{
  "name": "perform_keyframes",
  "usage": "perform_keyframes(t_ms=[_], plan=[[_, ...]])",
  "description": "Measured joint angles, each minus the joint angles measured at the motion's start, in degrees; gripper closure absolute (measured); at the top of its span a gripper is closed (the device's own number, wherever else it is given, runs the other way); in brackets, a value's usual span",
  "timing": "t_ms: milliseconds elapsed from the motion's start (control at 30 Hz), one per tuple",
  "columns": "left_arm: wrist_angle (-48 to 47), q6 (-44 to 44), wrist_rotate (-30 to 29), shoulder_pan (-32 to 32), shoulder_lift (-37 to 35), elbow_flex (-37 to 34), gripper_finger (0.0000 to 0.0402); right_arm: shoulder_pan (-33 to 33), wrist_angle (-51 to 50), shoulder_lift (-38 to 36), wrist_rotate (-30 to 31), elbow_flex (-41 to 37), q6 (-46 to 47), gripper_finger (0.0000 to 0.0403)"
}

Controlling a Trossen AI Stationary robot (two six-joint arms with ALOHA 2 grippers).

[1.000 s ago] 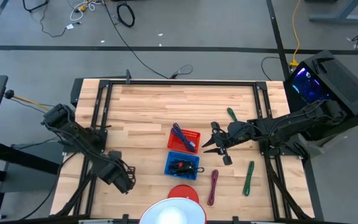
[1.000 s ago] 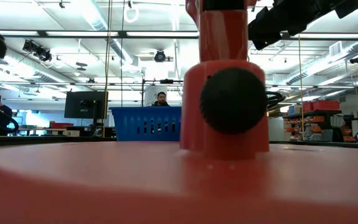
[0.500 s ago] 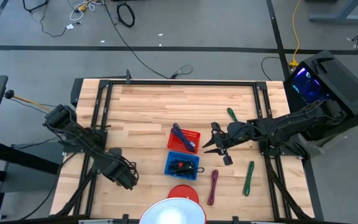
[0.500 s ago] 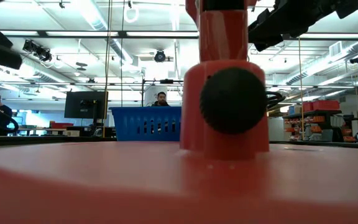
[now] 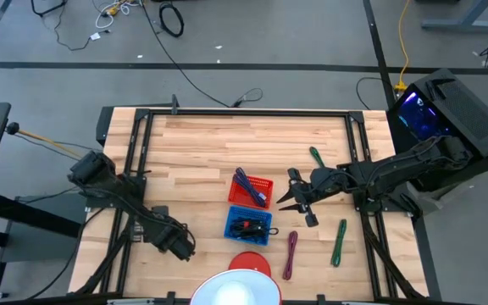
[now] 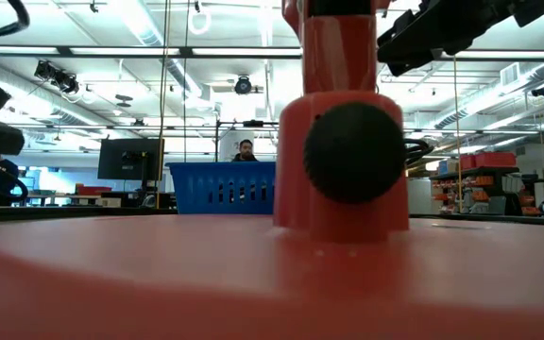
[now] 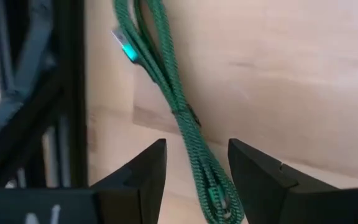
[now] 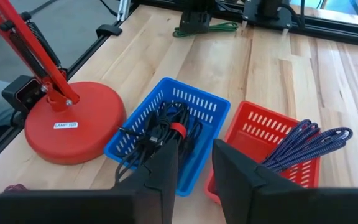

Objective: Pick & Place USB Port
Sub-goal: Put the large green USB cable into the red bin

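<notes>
A green braided USB cable point(image 7: 166, 87) lies slack on the wooden table, its plug point(image 7: 124, 46) toward the black frame rail. My left gripper point(image 7: 196, 163) point(image 5: 179, 246) stands open at the near left, one finger on either side of the cable and touching nothing that I can see. In the right wrist view the cable point(image 8: 207, 28) shows far off, by the left arm. My right gripper point(image 5: 293, 206) point(image 8: 195, 163) hovers open with nothing in it, right of the blue basket point(image 5: 250, 223) of black cables and the red basket point(image 5: 251, 188) holding a purple-blue cable.
A red lamp base point(image 5: 248, 264) stands at the near edge and fills the low view point(image 6: 348, 161). A purple cable point(image 5: 291, 252) and two green cables point(image 5: 339, 241) point(image 5: 315, 155) lie on the right half. Black frame rails point(image 5: 134, 178) border both sides.
My left gripper has moved a little toward the table's right edge, along the near-left part of the table. My right arm has kept still.
</notes>
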Motion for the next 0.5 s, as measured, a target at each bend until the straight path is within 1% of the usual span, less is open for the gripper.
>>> perform_keyframes(t_ms=[67, 267, 333, 400, 433, 500], plan=[[0.97, -0.08, 0.74, -0.42, 1.05, 0.00, 0.0225, 0.20, 0.03, 0.00, 0.00, 0.00, -0.09, 0.0301], [2.29, -0.26, 6.12, -1.35, 4.53, 0.00, 0.0225, 0.20, 0.09, 0.00, 0.00, 0.00, -0.24, 0.0301], [3.40, 0.01, 6.21, -1.90, 5.21, 0.16, 0.0227, 0.20, 0.24, -0.01, 0.00, 0.00, -0.24, 0.0301], [4.35, 0.03, 6.38, -2.34, 5.90, 0.22, 0.0245, 0.20, 0.37, -0.02, 0.00, 0.00, -0.24, 0.0301], [4.79, 0.04, 6.26, -2.54, 6.17, 0.22, 0.0261, 0.20, 0.35, -0.02, -0.02, 0.00, -0.24, 0.0301], [5.69, 0.14, 6.05, -2.94, 6.50, 0.22, 0.0314, 0.20, 0.35, -0.02, 0.00, 0.00, -0.22, 0.0301]])
